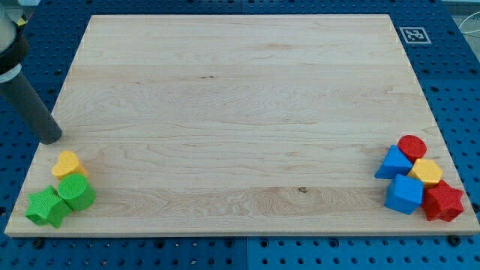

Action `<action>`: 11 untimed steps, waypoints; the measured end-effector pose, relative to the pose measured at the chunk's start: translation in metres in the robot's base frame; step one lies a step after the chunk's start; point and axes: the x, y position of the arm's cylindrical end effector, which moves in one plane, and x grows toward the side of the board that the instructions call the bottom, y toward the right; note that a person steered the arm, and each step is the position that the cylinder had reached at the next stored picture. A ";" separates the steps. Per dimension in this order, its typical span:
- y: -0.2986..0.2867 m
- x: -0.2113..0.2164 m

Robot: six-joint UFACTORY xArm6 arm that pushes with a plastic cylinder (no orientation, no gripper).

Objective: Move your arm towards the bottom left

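My tip (51, 137) rests on the wooden board (240, 105) near its left edge, a little above the blocks at the view's bottom left. Just below the tip lies a yellow heart block (68, 163). Below that sit a green cylinder (76, 191) and a green star block (46, 208), touching each other. The tip touches none of them.
At the view's bottom right is a tight cluster: a red cylinder (412, 147), a blue triangle block (394, 163), a yellow hexagon block (427, 172), a blue cube (404, 194) and a red star block (443, 201). A marker tag (414, 34) lies off the board's top right corner.
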 end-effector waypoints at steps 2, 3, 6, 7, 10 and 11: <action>-0.018 0.017; -0.018 0.026; -0.017 0.048; -0.018 0.067; -0.018 0.094; -0.017 0.116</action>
